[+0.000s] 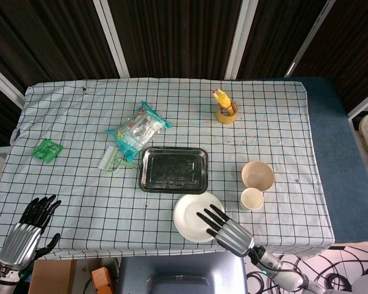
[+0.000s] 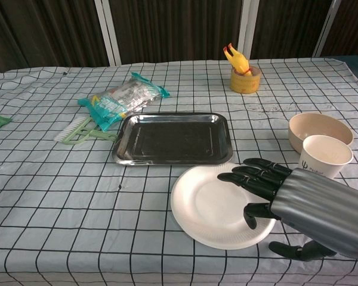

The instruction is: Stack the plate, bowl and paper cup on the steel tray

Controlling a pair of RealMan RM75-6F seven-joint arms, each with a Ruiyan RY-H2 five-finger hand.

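A white plate (image 1: pixel 194 214) (image 2: pixel 212 204) lies on the checked cloth just in front of the empty steel tray (image 1: pixel 173 169) (image 2: pixel 173 138). My right hand (image 1: pixel 224 231) (image 2: pixel 298 196) hovers over the plate's right part, fingers stretched out and apart, holding nothing. A beige bowl (image 1: pixel 258 174) (image 2: pixel 320 129) sits to the right, with a paper cup (image 1: pixel 252 198) (image 2: pixel 325 154) upright just in front of it. My left hand (image 1: pixel 28 229) hangs at the table's near left corner, fingers spread, empty.
A teal snack bag (image 1: pixel 138 130) (image 2: pixel 122 98) and a pale green brush (image 1: pixel 115 161) (image 2: pixel 79 130) lie left of the tray. A yellow tape roll with a rubber chicken (image 1: pixel 225 107) (image 2: pixel 243 74) stands at the back. A green packet (image 1: pixel 47 150) lies far left.
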